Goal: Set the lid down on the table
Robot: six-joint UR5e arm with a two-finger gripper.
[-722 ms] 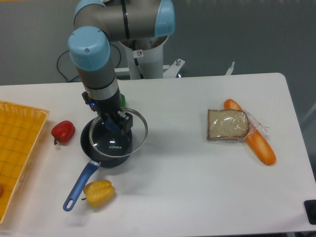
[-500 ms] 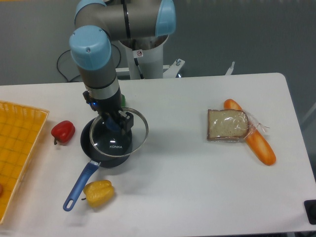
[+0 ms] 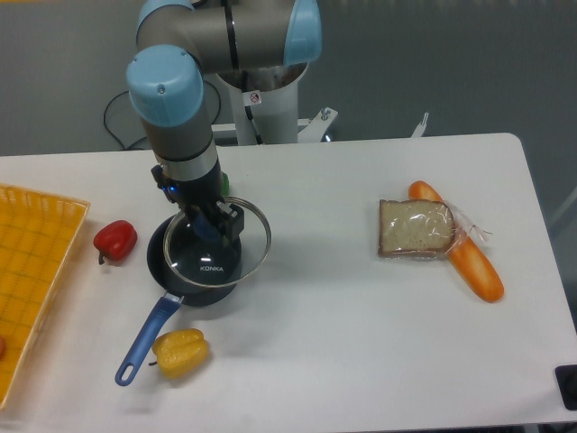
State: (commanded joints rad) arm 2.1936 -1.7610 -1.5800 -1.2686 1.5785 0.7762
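Note:
The round glass lid (image 3: 221, 257) with a thin silver rim and white KONKA lettering hangs tilted just above the dark saucepan (image 3: 185, 287), shifted a little to the pan's right. My gripper (image 3: 217, 225) reaches down over the lid's centre and is shut on its knob, which the fingers hide. The white table (image 3: 361, 334) spreads out all around the pan.
A blue pan handle (image 3: 144, 340) points to the front left, ending beside a yellow pepper (image 3: 178, 353). A red pepper (image 3: 115, 240) lies left of the pan and an orange tray (image 3: 32, 271) at the left edge. Bagged bread (image 3: 416, 228) and a baguette (image 3: 464, 250) lie right.
The lid, held by my gripper, has not moved. Nothing else has moved either.

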